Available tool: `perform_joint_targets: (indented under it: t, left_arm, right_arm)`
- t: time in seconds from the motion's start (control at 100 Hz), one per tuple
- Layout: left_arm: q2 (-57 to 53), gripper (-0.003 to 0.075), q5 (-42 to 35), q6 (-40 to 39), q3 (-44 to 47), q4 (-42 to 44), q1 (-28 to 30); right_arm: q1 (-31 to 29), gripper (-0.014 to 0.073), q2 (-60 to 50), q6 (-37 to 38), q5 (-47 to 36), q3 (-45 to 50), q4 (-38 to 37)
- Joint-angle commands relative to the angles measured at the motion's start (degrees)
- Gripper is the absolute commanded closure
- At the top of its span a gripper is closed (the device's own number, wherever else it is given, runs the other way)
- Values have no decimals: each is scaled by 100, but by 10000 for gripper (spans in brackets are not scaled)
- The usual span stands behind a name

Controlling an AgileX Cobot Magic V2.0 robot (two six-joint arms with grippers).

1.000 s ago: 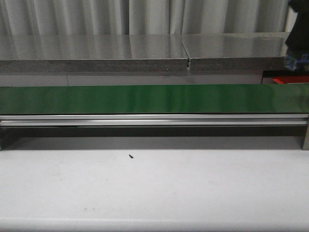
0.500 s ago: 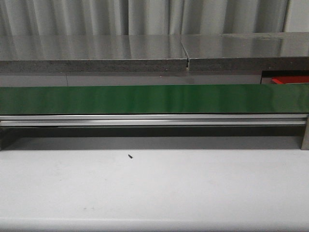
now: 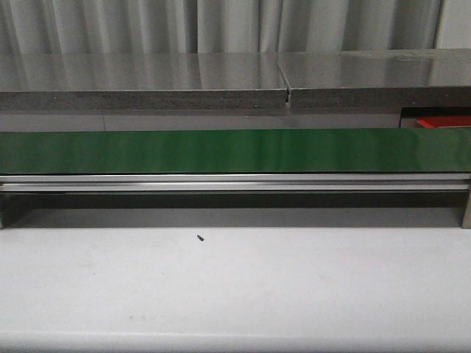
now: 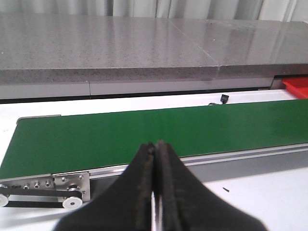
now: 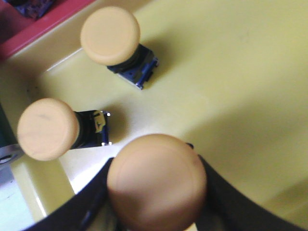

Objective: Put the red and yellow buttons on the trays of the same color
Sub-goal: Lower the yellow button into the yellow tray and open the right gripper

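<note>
1. Right wrist view: closest in, the right gripper point(image 5: 156, 192) has its dark fingers point(image 5: 89, 204) clamped on either side of a yellow button point(image 5: 156, 180), whose round cap fills the near part of the picture.
2. That held button hangs over the yellow tray point(image 5: 231, 72); whether it touches the floor of the tray, I cannot tell.
3. Further in, two more yellow buttons lie on their sides in the tray: one point(image 5: 48, 128) at about ten o'clock from the held cap, another point(image 5: 110, 36) at about eleven o'clock, deeper in. They sit apart from each other, each with a dark, blue-toned base.
4. Beyond the tray's far corner, a strip of the red tray point(image 5: 33, 24) shows.
5. Over to the left wrist view: the left gripper point(image 4: 156, 149) has its black jaws pressed together with nothing between them, held level, high above the table and well back from the belt.
6. Past it runs the green conveyor belt point(image 4: 144, 137), bare, with a small dark speck point(image 4: 226, 189) on the white table point(image 4: 260, 192) near the rail.
7. Front view: white table nearest, then the belt point(image 3: 235, 151), then a grey stone-like counter point(image 3: 147, 77), curtains at the back. A sliver of red tray point(image 3: 441, 121) peeks in at three o'clock.
</note>
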Motion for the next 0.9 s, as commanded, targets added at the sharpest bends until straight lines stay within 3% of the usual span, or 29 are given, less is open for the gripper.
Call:
perform_joint_targets:
  t: [0.0,0.33,0.4,0.62,0.89]
  left_arm:
    - [44,739,-392,13,-158,-140,-43]
    - [44,739,-392,13,-158,-140,-43]
    - [44,739,-392,13,-158,-140,-43]
    - [44,739,-392,13,-158,-140,-43]
    - [44,739,-392,13,-158,-140,-43]
  right_arm:
    - [-44,410,57,11,-345,-151,94]
    - [-26,396,555,11,-532,-151,94]
    - [-26,339,562,-1,-526,-151,88]
    - [-15,4,534,-14,-423,-170,100]
    - [402,-22,-141,-51,-568,-171,226]
